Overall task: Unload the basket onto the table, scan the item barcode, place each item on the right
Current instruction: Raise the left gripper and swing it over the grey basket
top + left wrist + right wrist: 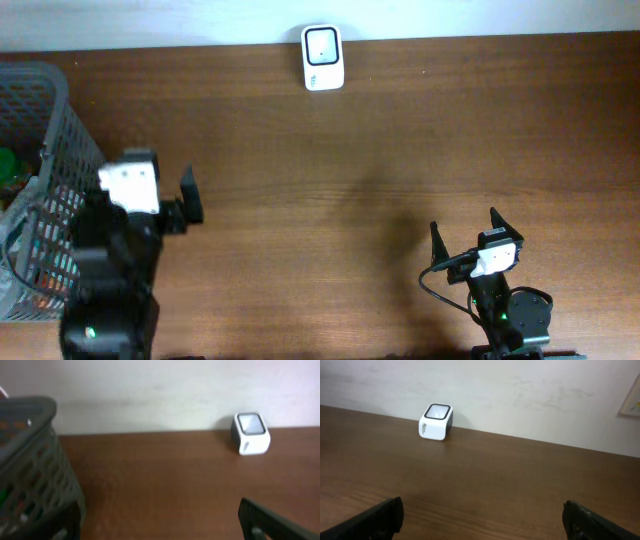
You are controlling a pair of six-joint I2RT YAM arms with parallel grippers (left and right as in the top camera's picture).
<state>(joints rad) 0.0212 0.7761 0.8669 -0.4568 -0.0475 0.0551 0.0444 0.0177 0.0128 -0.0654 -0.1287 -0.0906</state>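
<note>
We hold nothing: both grippers spread wide.
The scanner [323, 58] sits mid far edge of the table [350, 150]; basket [45, 130] with items [8, 165] at left edge beside our left gripper [135, 190]; right gripper [467, 232] near front edge.

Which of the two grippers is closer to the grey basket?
The left gripper, just beside the grey basket; the right gripper is far off on the table's other side.

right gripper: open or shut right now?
Open. The right gripper has its fingers at opposite edges of the wrist view, with only table showing between them; nothing held.
</note>
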